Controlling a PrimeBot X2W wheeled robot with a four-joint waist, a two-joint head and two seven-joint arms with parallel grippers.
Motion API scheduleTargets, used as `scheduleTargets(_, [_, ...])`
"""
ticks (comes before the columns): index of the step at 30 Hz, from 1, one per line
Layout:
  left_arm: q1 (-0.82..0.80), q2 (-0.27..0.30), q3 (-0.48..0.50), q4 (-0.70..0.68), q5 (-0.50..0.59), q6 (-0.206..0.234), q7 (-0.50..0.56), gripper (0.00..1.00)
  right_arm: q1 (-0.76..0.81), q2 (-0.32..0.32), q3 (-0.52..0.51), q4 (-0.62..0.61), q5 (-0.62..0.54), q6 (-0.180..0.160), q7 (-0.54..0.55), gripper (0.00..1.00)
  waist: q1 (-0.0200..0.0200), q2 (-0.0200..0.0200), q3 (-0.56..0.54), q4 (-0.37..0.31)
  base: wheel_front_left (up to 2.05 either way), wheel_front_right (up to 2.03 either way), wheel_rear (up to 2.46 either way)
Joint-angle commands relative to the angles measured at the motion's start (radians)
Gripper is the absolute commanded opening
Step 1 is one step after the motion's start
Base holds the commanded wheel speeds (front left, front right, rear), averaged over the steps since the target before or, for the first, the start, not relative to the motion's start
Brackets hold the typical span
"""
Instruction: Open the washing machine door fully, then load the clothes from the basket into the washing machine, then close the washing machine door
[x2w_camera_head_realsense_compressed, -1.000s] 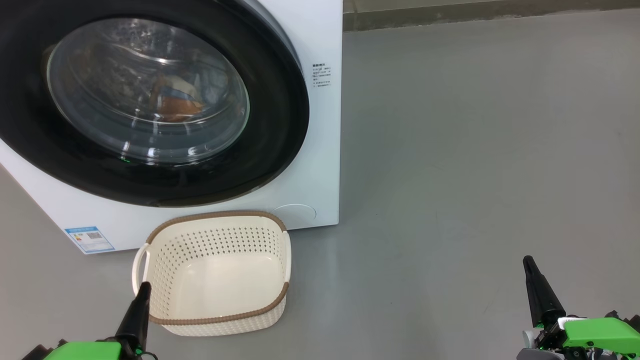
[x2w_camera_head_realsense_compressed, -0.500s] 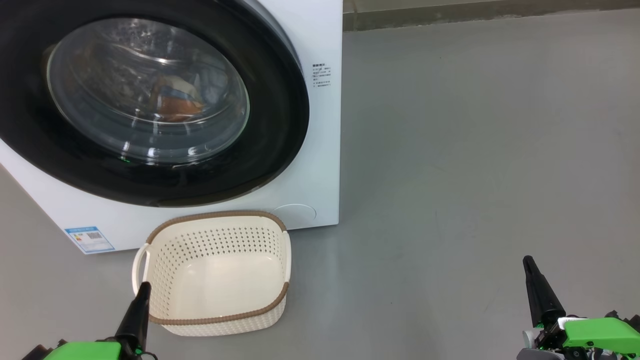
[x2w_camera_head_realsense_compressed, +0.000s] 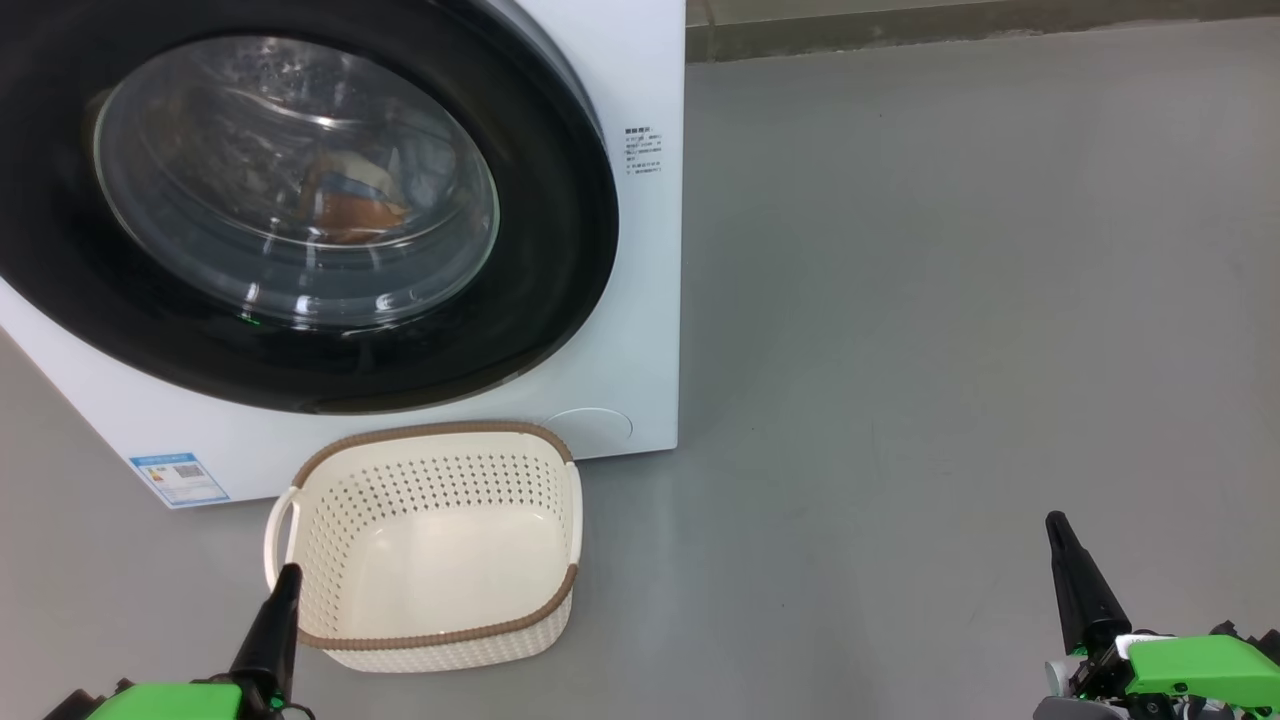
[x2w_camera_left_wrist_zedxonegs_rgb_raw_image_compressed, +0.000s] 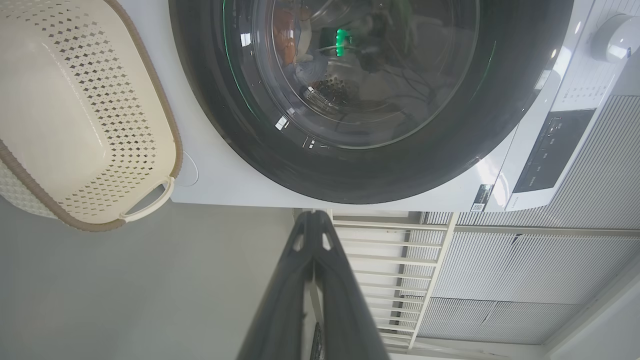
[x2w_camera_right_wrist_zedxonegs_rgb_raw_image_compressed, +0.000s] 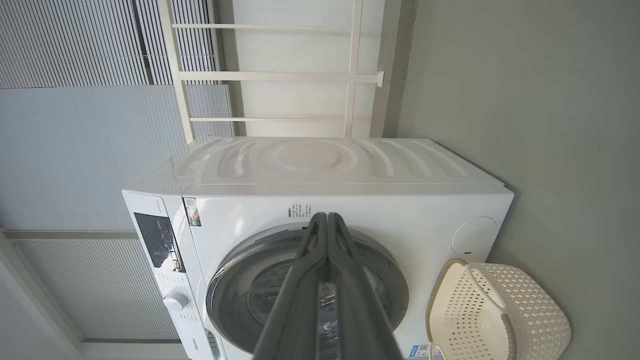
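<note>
Below, the basket (x2w_camera_head_realsense_compressed: 430, 428) is standing just before the machine (x2w_camera_head_realsense_compressed: 640, 60), whose door (x2w_camera_head_realsense_compressed: 545, 250) is being shown shut, clothes (x2w_camera_head_realsense_compressed: 350, 200) lying behind it. A blue label (x2w_camera_head_realsense_compressed: 178, 478) and small black print (x2w_camera_head_realsense_compressed: 643, 150) are being shown, too small to read. The left gripper (x2w_camera_head_realsense_compressed: 288, 578) and right gripper (x2w_camera_head_realsense_compressed: 1056, 526) are being held pressed together.

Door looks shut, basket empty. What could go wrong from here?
1. The washing machine door looks flush, but its latch is hidden; it may pop open on the clothes inside.
2. The left gripper, shut, points at the rim of the basket in the head view; driving forward could shove it.
</note>
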Motion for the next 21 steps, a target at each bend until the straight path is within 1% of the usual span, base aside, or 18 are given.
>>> scheduleTargets(1, [-0.041, 0.012, 0.036, -0.029, -0.004, -0.003, 0.004, 0.0, -0.041, -0.012, 0.027, -0.025, 0.004, -0.001, 0.008, 0.0, 0.0, 0.0, 0.0, 0.0, 0.0, 0.0, 0.0])
scheduleTargets(21, [-0.041, 0.012, 0.037, -0.029, -0.003, -0.003, 0.005, 0.0, -0.041, -0.012, 0.027, -0.025, 0.004, -0.001, 0.008, 0.0, 0.0, 0.0, 0.0, 0.0, 0.0, 0.0, 0.0])
